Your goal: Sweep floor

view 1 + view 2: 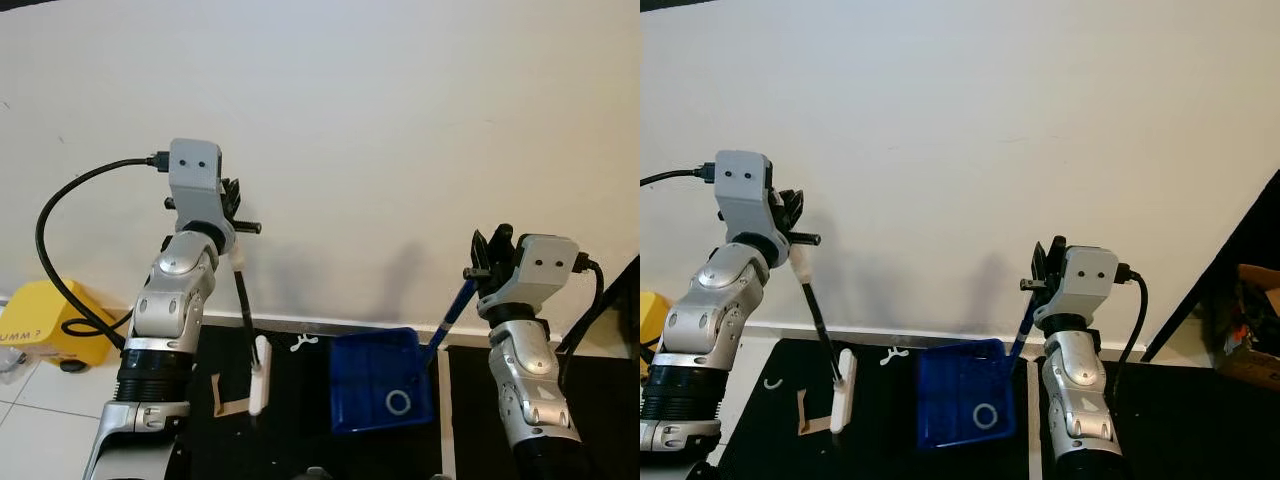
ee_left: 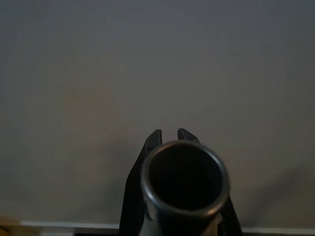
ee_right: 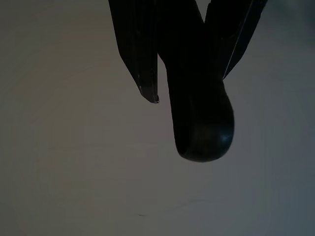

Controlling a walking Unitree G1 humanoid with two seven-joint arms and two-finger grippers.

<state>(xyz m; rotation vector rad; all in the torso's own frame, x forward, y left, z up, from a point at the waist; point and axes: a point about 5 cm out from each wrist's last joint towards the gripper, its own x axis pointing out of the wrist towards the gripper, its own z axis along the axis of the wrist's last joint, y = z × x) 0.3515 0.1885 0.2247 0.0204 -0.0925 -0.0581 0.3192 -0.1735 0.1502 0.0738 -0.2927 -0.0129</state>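
Our left tool (image 1: 232,195) is clenched around the top of a thin black broom handle (image 1: 243,296), raised near the white wall (image 1: 350,100), and the handle slants down to a white brush head (image 1: 259,376) that rests on the black floor mat (image 1: 290,440). Our right tool (image 1: 493,248) is closed on the blue handle (image 1: 452,315) of a blue dustpan (image 1: 382,382) – the pan sits on the mat just beside the brush, with a small white ring (image 1: 398,403) lying inside it. On the mat near the brush lie a brown paper scrap (image 1: 222,398) and a small white piece (image 1: 303,345).
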